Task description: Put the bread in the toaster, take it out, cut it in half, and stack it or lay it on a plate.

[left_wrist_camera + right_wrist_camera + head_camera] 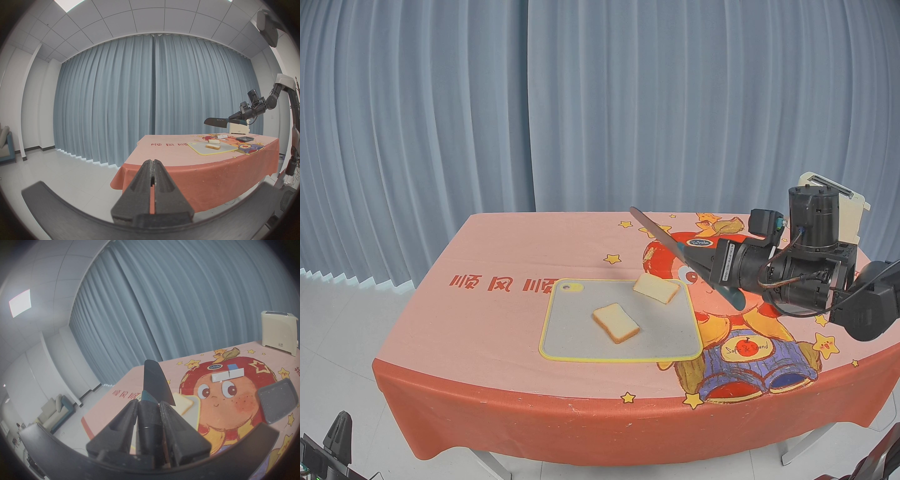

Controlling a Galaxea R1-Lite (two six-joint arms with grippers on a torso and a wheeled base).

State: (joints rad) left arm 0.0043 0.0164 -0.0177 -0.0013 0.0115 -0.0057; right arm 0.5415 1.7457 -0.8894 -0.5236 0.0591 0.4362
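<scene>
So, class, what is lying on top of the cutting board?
Two bread pieces: one near the middle, one at the far right corner, overlapping the rim. The board is otherwise bare. The knife in the right gripper hangs clear of both.

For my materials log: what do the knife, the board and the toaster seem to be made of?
The knife has a dark matte blade, perhaps coated metal, possibly plastic. The board, grey with a yellow rim and smooth, looks plastic. The toaster has a cream shell with slight sheen: plastic or painted metal.
</scene>
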